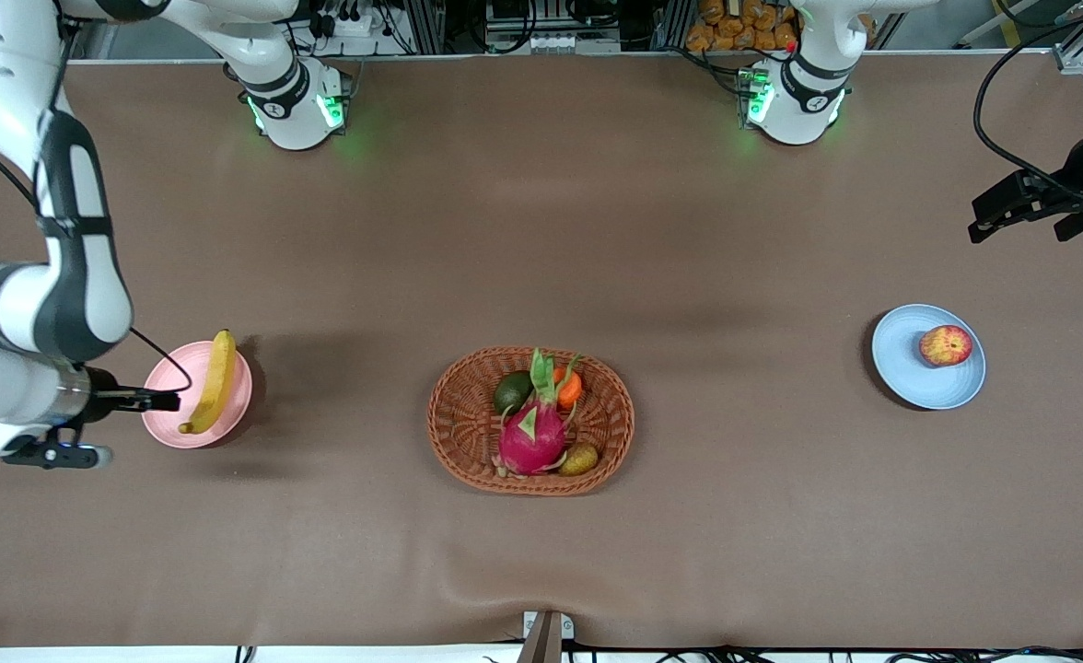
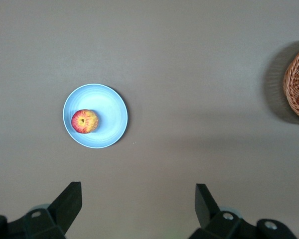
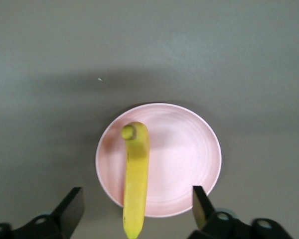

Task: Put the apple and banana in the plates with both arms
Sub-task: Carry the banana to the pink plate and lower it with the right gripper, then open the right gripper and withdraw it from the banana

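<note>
The yellow banana (image 1: 213,382) lies across the pale pink plate (image 1: 166,419) at the right arm's end of the table, one end sticking out past the rim. My right gripper (image 1: 150,401) is open and empty above that plate's edge. In the right wrist view the banana (image 3: 136,174) shows below and between the wide-apart fingers of my right gripper (image 3: 138,201), on the pink plate (image 3: 184,154). The red apple (image 1: 946,345) sits on the light blue plate (image 1: 905,364) at the left arm's end. My left gripper (image 1: 988,219) is open and empty, raised over bare table. The left wrist view shows my left gripper (image 2: 138,199), the apple (image 2: 84,121) and the blue plate (image 2: 112,112).
An oval woven brown basket (image 1: 468,433) stands mid-table, holding a magenta dragon fruit (image 1: 532,437), an orange tangerine (image 1: 567,387), a dark green fruit (image 1: 511,391) and a small brownish fruit (image 1: 578,458). Its edge shows in the left wrist view (image 2: 295,84).
</note>
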